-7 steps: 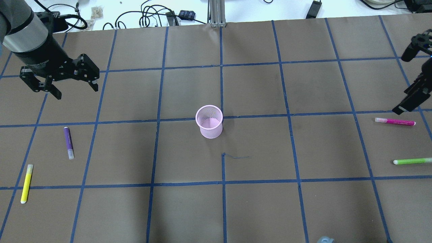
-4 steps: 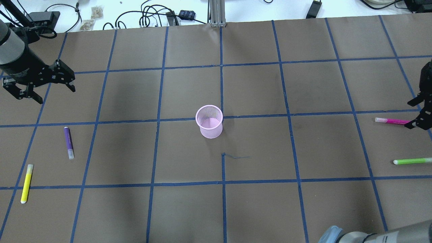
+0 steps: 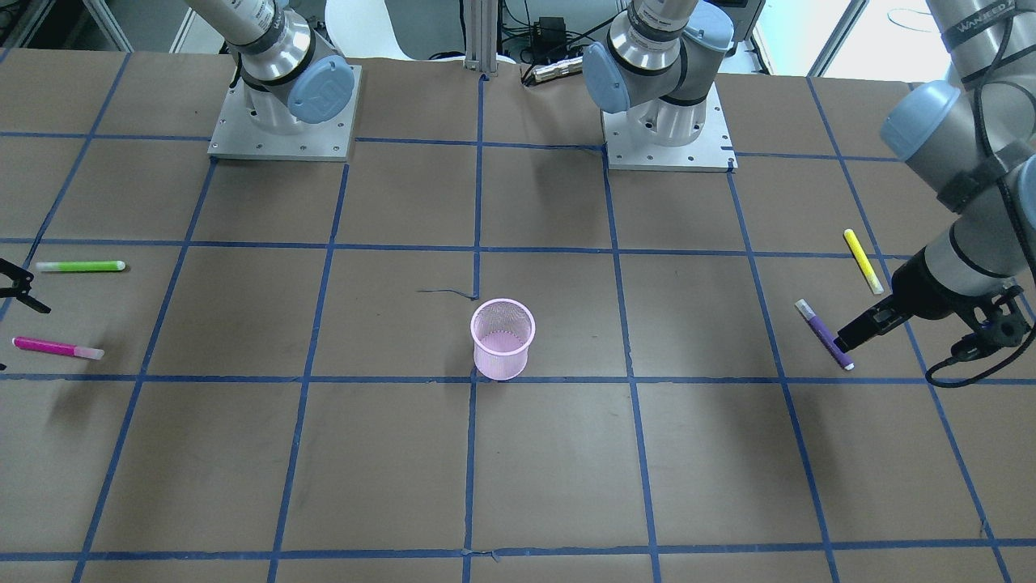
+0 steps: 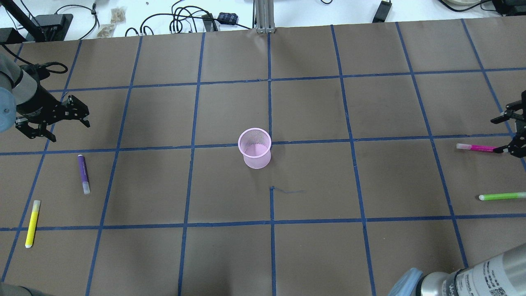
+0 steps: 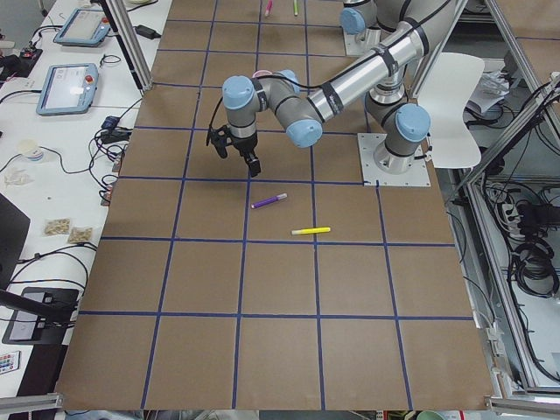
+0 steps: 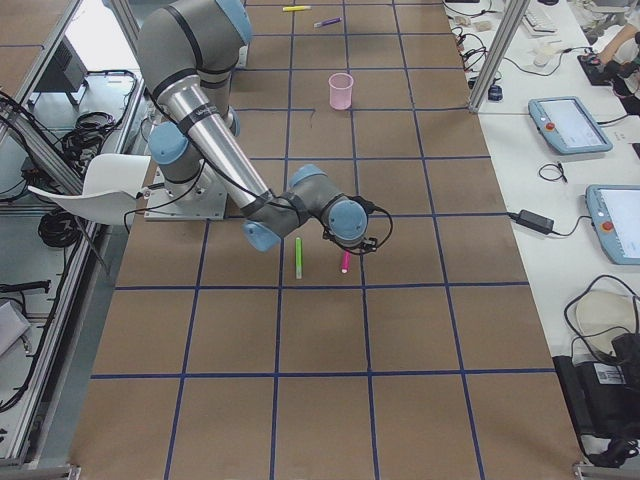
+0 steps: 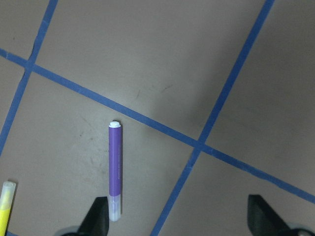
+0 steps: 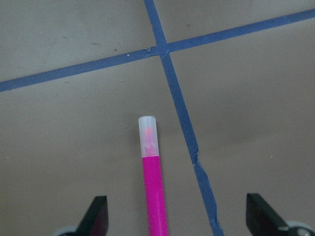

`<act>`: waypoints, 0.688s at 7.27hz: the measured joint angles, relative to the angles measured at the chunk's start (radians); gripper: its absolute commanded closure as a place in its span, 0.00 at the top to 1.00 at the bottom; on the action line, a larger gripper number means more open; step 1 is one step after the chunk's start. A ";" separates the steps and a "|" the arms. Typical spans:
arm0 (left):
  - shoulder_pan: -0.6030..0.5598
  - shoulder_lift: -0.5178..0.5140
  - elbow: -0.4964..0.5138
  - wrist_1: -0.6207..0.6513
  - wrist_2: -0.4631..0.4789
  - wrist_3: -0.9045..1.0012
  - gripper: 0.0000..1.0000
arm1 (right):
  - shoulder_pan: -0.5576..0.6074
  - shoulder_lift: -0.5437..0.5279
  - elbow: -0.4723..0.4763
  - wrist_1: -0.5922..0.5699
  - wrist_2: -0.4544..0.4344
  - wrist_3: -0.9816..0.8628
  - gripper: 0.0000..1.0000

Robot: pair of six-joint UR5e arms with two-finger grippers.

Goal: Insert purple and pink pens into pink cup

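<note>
Overhead exterior is showing a counter covered in brown paper and ruled into squares with blue tape. The paper is looking scuffed, and one tape strip near the pink cup is ending in a loose, curling thread. The cup, a mesh one, is standing upright on a tape line near the counter's middle.

Beyond the cup, past the paper's far edge, a white bench is carrying tangled black cables and power bricks, with an aluminium post rising at the seam. To either side of the cup, the side views are showing benches with touchscreen pendants. A white chair is sitting behind the arm bases.

White lettering on the left arm is running off the picture and is not reading clearly.

Far to the cup's left, the purple pen is lying flat, with a yellow pen farther out. The left gripper is hovering just beyond the purple pen, jaws apart. Far to the cup's right, the pink pen is lying flat, a green pen near it. The right gripper is straddling the pink pen's outer end, jaws spread wide.
</note>
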 measured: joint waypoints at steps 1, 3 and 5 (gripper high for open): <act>0.018 -0.031 -0.008 0.035 0.001 0.025 1.00 | -0.015 0.017 -0.001 0.000 0.009 -0.039 0.92; 0.053 -0.077 -0.034 0.109 0.000 0.081 1.00 | -0.035 0.050 -0.001 0.000 0.012 -0.073 0.69; 0.080 -0.111 -0.087 0.210 -0.001 0.110 1.00 | -0.038 0.068 -0.001 -0.003 0.013 -0.098 0.66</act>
